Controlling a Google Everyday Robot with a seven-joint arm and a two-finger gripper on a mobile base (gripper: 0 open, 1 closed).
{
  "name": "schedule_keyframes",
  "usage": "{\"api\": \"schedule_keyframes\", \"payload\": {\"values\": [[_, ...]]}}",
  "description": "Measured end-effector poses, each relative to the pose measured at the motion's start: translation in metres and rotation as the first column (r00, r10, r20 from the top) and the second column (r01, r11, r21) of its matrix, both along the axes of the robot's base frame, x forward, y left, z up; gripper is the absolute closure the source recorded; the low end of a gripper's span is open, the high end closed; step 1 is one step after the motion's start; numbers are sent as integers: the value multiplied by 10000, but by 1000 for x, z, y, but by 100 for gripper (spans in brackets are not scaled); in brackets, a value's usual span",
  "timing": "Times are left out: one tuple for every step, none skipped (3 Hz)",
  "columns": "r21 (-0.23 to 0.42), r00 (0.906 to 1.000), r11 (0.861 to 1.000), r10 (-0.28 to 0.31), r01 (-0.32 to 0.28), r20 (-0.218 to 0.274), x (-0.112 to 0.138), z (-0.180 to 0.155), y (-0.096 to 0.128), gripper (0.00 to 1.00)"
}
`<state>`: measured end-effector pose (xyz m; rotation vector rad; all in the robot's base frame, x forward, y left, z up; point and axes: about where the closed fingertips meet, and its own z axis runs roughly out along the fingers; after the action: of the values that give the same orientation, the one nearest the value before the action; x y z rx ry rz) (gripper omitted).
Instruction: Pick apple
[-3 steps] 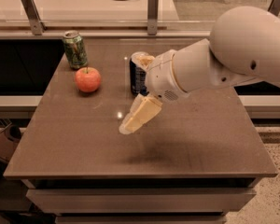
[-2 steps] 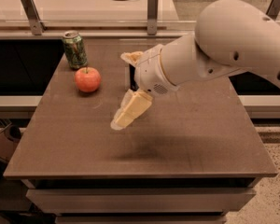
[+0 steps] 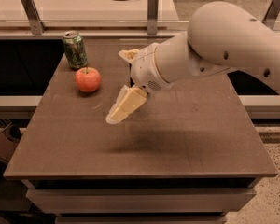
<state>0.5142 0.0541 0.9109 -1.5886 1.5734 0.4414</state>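
the apple (image 3: 87, 79) sits stem-up on the upper left part of the table (image 3: 186, 139), just below the green can (image 3: 75, 49), close to it though apparently not touching. the gripper (image 3: 119, 87) hangs above the table near the middle of the frame, just right of the apple, its two pale jaws spread wide with a dark object showing between them. the arm (image 3: 224, 45) reaches in from the upper right, so that open mouth faces left toward the fruit, probably an approach with room to straddle its roundness. the can's nearness looks like the main risk, since the upper jaw could knock it.
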Motion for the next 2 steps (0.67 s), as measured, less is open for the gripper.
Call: {"api": "schedule_keyframes", "payload": {"values": [[469, 9997, 9989, -105, 95, 205, 24, -3, 13, 0], [771, 9991, 9970, -68, 35, 420, 37, -3, 24, 0]]}}
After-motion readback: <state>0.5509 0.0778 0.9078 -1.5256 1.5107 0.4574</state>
